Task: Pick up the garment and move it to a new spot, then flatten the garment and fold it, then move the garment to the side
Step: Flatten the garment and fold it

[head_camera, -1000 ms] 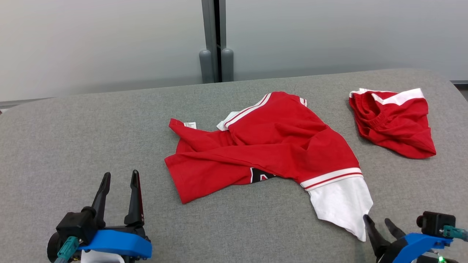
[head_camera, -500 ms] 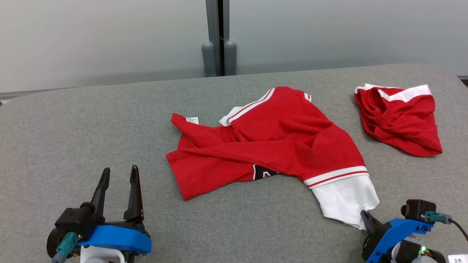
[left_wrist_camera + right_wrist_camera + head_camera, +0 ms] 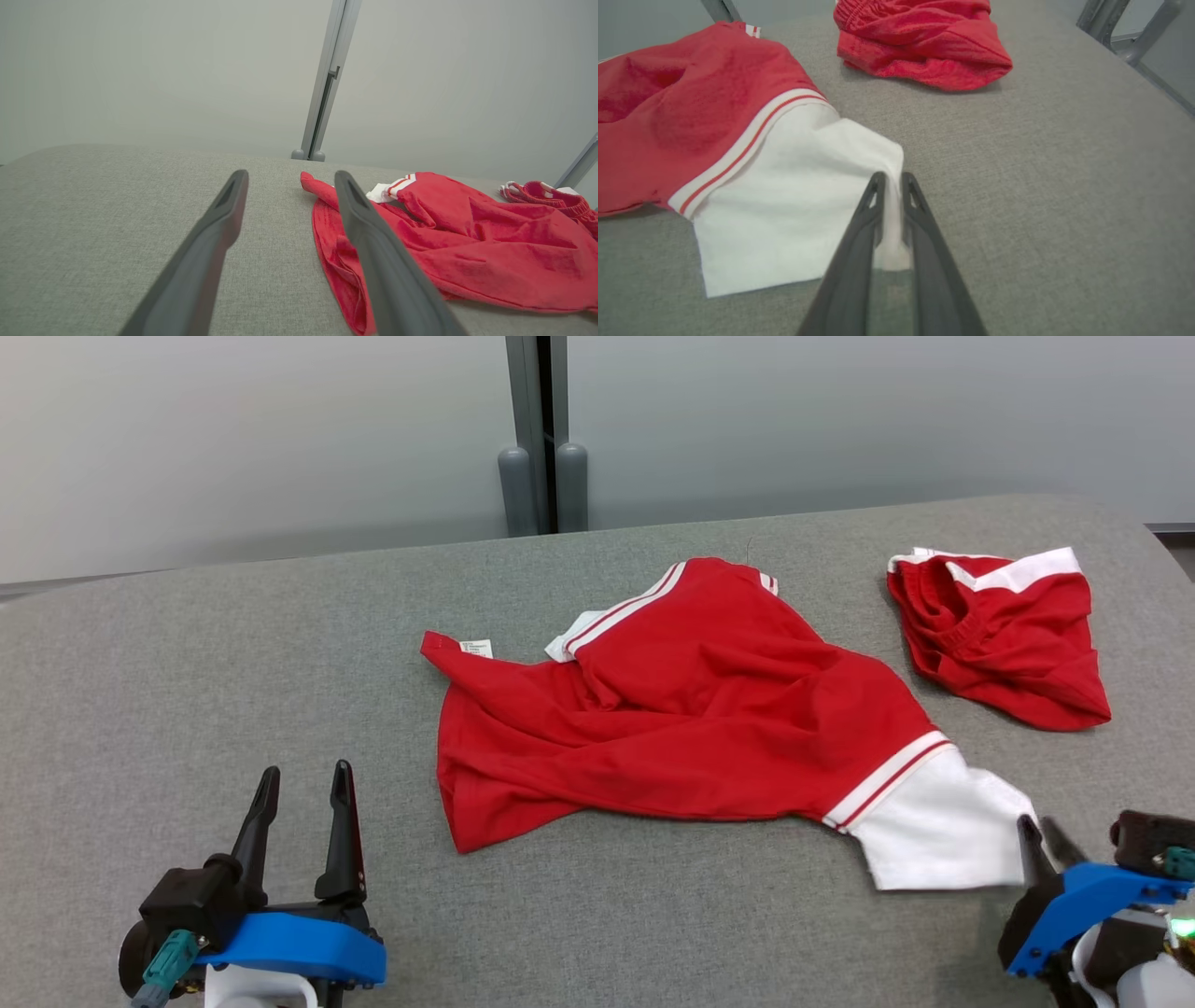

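The garment [image 3: 691,709] is a red shirt with white striped trim and a white sleeve, lying crumpled on the middle of the grey table [image 3: 187,663]. My right gripper [image 3: 1041,831] at the lower right is shut on the corner of the white sleeve [image 3: 794,196], and in the right wrist view the white cloth is pinched between its fingers [image 3: 859,233]. At the lower left my left gripper [image 3: 303,784] stands open and holds nothing.
A second red garment with white trim [image 3: 1004,635] lies bunched at the back right of the table. A grey post [image 3: 532,439] stands behind the far edge against a pale wall. The table's rounded right edge [image 3: 1148,84] is well away from my right gripper.
My right gripper closed on the white sleeve corner and pulled it to the right, stretching the shirt out and hiding its black print. The head camera shifted slightly. The left gripper stayed put.
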{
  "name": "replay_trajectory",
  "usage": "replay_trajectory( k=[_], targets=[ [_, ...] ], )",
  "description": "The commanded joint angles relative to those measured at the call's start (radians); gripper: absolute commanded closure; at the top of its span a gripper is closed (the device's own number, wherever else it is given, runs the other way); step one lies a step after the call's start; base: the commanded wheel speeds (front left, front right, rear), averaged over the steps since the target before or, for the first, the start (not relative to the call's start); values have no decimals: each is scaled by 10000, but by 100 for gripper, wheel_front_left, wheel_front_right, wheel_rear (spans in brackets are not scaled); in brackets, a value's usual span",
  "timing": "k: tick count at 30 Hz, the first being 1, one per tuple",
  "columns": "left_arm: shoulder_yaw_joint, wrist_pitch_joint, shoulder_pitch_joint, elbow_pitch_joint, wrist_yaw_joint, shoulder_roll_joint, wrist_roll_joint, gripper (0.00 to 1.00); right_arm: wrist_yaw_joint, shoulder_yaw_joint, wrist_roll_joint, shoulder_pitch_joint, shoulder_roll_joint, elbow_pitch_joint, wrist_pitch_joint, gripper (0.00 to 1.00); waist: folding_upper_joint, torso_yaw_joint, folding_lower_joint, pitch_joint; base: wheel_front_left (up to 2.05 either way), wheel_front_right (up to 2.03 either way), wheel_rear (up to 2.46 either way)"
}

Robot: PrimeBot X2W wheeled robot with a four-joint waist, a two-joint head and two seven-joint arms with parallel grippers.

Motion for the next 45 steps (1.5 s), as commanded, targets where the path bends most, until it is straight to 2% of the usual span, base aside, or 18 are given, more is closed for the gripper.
replay_trajectory(
  k=[1,7,12,15,19,22,27,31,34,40,45],
  targets=[
    [10,-44,-92,15,-19,42,-60,0,-1,-172,-357,-144,9,-199,-124,0,-3,-17,-1,-46,0,0,0],
    [37,-44,84,65,-44,92,-47,0,-1,-254,-675,-72,242,-1502,-714,0,-3,6,-1,-250,0,0,0],
    [-14,-44,117,98,-30,125,-54,0,-1,643,-224,229,416,-2698,-1468,0,-3,9,-1,-358,0,0,0],
    [-87,28,41,99,-17,141,-46,0,-1,1200,-66,395,430,-2881,-1776,0,-3,15,-1,-351,0,0,0],
    [-246,259,-124,108,-70,192,-32,0,-1,1428,45,458,435,-2883,-1959,0,-3,-3,-1,-290,0,0,0],
    [-540,1101,-444,285,-165,118,-365,0,-1,1545,117,415,366,-2799,-2049,0,-3,-18,-1,-151,0,0,0],
    [-834,3465,-1448,794,-241,38,-1145,0,-1,1686,189,114,283,-2735,-2151,0,-3,-171,-1,227,0,0,0],
    [-791,5579,-2375,1484,148,11,-1685,0,-1,1775,220,-24,277,-2588,-2186,0,-3,-365,-1,519,0,0,0],
    [-680,6626,-2946,1875,277,-35,-2094,0,-1,1823,218,-135,283,-2496,-2187,0,-3,-536,-1,710,0,0,0],
    [-646,7791,-3534,2525,268,22,-2589,0,-1,1803,196,-266,282,-2369,-2203,0,-3,-794,-1,948,0,0,0],
    [-621,7696,-3796,2902,364,28,-2603,1,-1,1828,229,-373,296,-2270,-2267,0,-3,-887,-1,1007,0,0,0]
  ],
)
